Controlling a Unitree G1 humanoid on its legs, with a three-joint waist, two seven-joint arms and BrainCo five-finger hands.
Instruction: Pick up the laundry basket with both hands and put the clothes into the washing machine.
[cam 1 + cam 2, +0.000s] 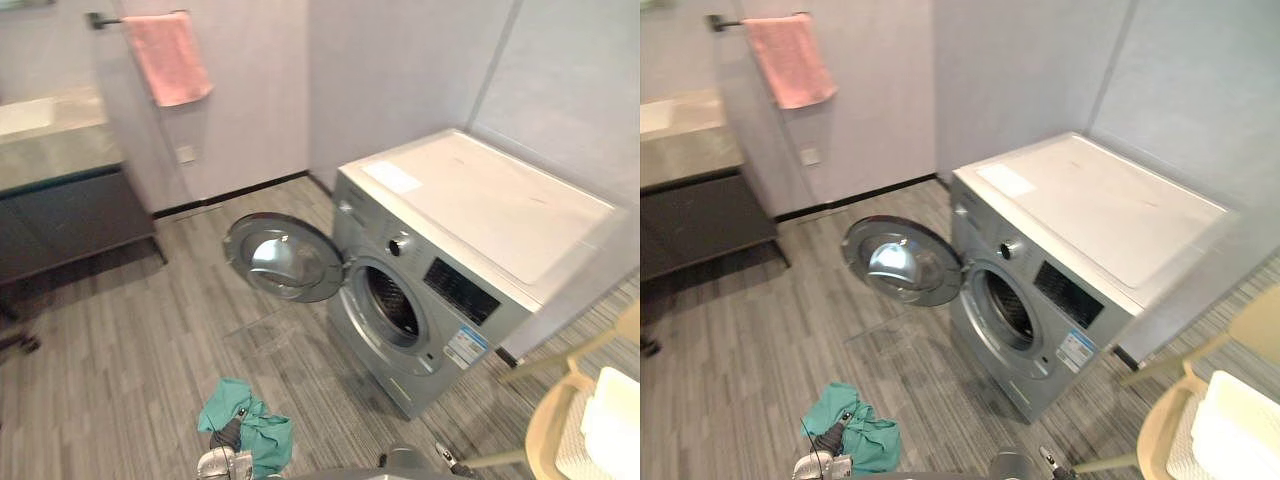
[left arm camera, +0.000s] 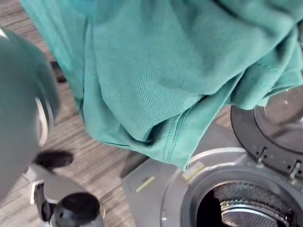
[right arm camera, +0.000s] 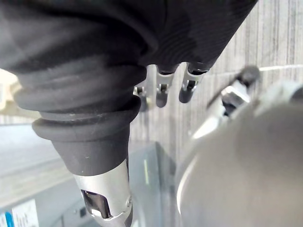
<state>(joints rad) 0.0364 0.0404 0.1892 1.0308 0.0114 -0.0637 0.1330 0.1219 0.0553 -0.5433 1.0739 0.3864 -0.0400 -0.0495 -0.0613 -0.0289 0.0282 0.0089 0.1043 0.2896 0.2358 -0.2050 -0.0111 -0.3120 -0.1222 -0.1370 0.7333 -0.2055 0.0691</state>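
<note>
Left hand [image 1: 228, 440] sits at the bottom edge of the head views, buried in a crumpled teal knit garment [image 1: 265, 435], clamped on the cloth. The garment is up at that hand over the floor, short of the silver-grey front-loading washing machine with a white top [image 1: 470, 200] and not inside it. The white plastic laundry basket [image 1: 550, 420] is cut off at the lower right corner and stands on a pale yellow chair right of the machine, well apart from both hands. The left wrist view adds that the teal fabric drapes across the camera, with the perforated steel drum [image 2: 236, 208] in the open port beyond it. Right wrist view: right hand [image 3: 161, 90] is slack, fingers loosely extended, nothing in it, floor past the tips. The head views give the layout: the round chrome-rimmed door [image 1: 285, 258] is swung wide open to the machine's left. The floor is grey wood-look planks [image 1: 120, 370], the walls pale grey. A pink towel [image 1: 168, 58] hangs on a dark rail [image 1: 100, 19], with a dark vanity cabinet [image 1: 70, 215] and its grey counter at far left.
</note>
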